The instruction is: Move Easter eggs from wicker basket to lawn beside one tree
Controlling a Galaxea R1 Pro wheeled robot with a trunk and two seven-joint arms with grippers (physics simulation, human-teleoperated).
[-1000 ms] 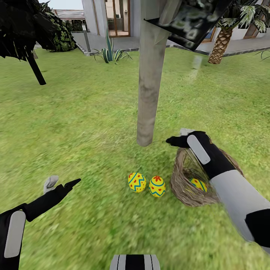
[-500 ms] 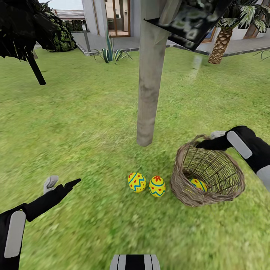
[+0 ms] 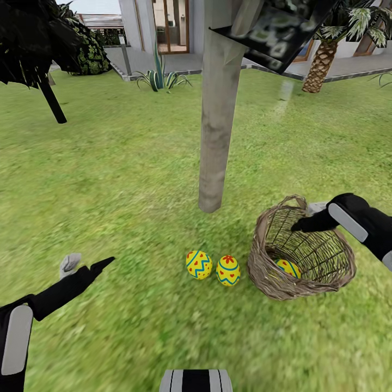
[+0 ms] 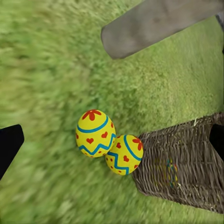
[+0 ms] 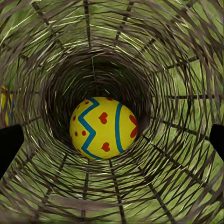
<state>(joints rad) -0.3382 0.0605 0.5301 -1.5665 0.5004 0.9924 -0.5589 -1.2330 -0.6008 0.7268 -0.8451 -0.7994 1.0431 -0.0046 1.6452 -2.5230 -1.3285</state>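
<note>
my right tool, its two dark fingers spread apart with nothing between them, hovers at the mouth of the round, open-woven brown wicker basket, which stands tilted on the short green lawn. the relation that matters: the last bright yellow egg with red hearts and blue zigzag bands lies straight ahead along the tool's axis, centred at the bottom of the wicker tunnel in the right wrist view, so i judge the coming move to be a straight reach down the basket's own axis. the egg's long axis seems to lie roughly across the spread fingers, though the foreshortening makes this uncertain. in the head view the same egg shows through the weave low in the basket. my right arm is clearly the nearer; my left tool, also spread apart and holding nothing, hangs over the grass well apart from the basket. two matching yellow patterned eggs, one with a blue zigzag and one topped by a red flower, already rest close together on the grass near the foot of the straight, pale grey-brown tree trunk, just beside the basket. the lawn is open on all sides, with a white house and a scaly-trunked palm far behind.
</note>
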